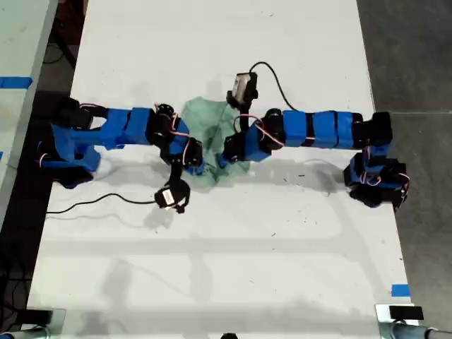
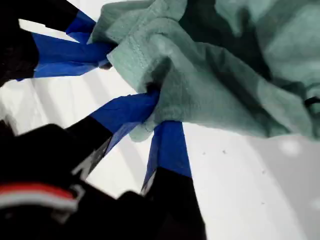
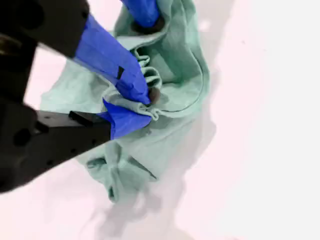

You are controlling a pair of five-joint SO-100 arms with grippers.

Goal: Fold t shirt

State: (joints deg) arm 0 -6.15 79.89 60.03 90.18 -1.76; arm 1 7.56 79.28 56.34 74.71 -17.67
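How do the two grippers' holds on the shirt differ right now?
My first gripper pinches a hemmed edge of the t shirt, with cloth draping past it. My second gripper clamps a bunch of gathered pleats, with the cloth spread on the table beneath. Both are shut on the same shirt, and both have blue-taped fingers.
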